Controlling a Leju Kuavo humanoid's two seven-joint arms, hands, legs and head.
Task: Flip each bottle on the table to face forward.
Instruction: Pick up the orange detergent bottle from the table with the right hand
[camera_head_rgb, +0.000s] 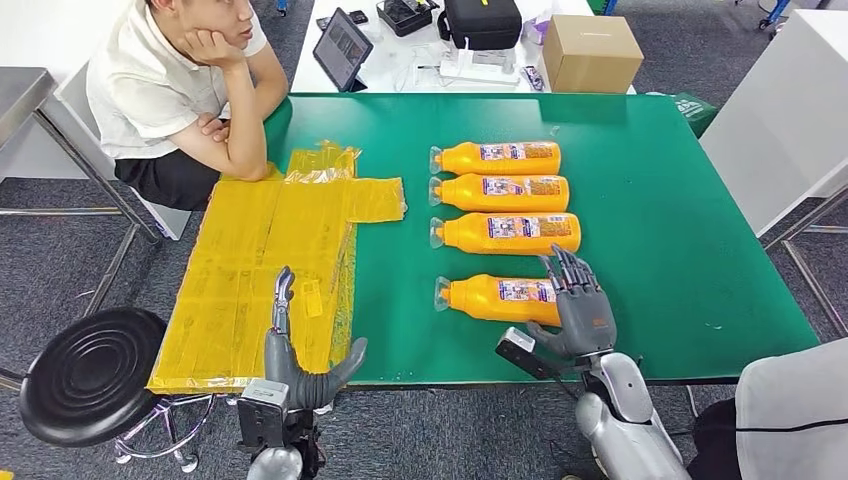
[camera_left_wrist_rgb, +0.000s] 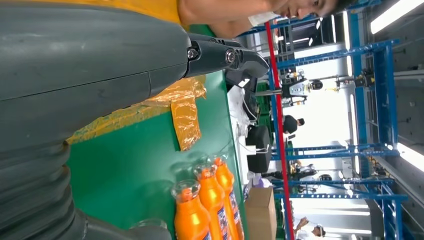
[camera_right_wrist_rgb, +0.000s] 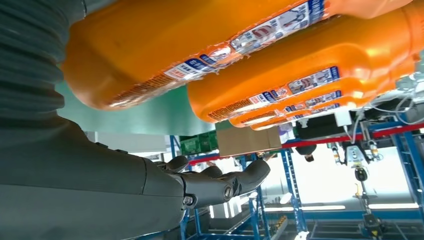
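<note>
On the green table (camera_head_rgb: 660, 200), seen from the head view, four orange bottles lie on their sides in a row, caps toward the yellow sheet (camera_head_rgb: 270, 260). Orange stuff fills each one. The nearest bottle (camera_head_rgb: 497, 298) lies close to the front edge. The right hand (camera_head_rgb: 580, 305) rests over its bottom end with fingers spread, holding nothing. The left hand (camera_head_rgb: 300, 365) hovers at the front edge by the yellow sheet, fingers apart, holding nothing.

From the left wrist view, three bottles (camera_left_wrist_rgb: 212, 200) lie side by side, with clear caps.

From the right wrist view, the nearest bottle (camera_right_wrist_rgb: 165, 45) is just above the open fingers (camera_right_wrist_rgb: 220, 182), not touching.
</note>
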